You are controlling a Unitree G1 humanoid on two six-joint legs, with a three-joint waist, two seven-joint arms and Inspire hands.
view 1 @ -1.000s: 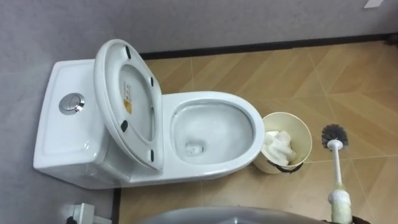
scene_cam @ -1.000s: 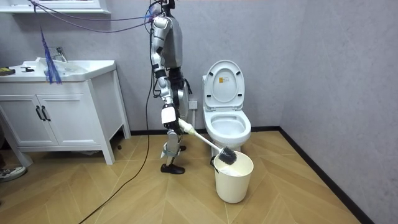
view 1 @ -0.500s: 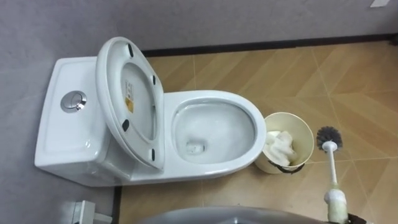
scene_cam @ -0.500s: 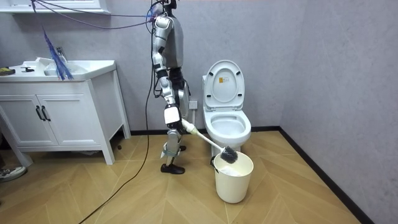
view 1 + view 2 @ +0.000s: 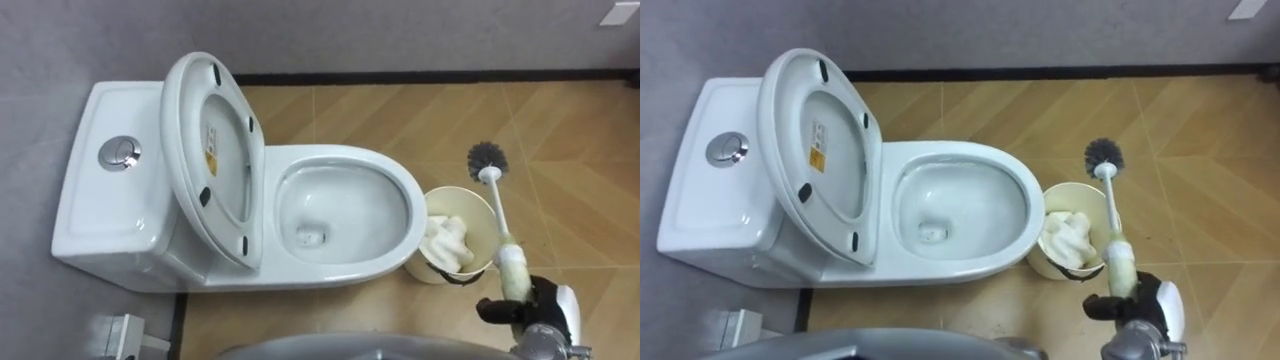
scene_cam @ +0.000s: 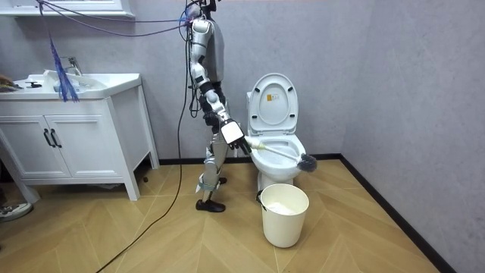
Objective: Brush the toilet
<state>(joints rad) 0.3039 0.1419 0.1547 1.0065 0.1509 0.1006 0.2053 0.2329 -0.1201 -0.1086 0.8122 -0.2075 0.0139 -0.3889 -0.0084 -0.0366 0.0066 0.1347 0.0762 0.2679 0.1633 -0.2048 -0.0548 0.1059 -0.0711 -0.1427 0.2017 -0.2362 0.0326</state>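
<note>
A white toilet [image 5: 345, 210] stands with its seat and lid [image 5: 210, 155] raised against the tank [image 5: 110, 190]; the bowl is open, with a little water at the bottom. My right hand [image 5: 530, 310] is at the lower right, shut on the pale handle of the toilet brush [image 5: 497, 215]. The dark bristle head [image 5: 487, 157] points away from me and hangs over the floor beyond the bin, to the right of the bowl. In the room view the brush [image 6: 307, 161] is held out level past the bowl's front, from my right hand [image 6: 231, 135].
A cream waste bin [image 5: 455, 187] with crumpled white paper inside stands on the wooden floor, touching the bowl's right side, under the brush shaft. A grey wall runs behind the tank. A white sink cabinet [image 6: 68, 136] stands at the room view's left.
My right arm has lifted and swung the brush from low over the bin up to bowl height. In the eye view the brush head moved left and further away, and the hand came into sight.
</note>
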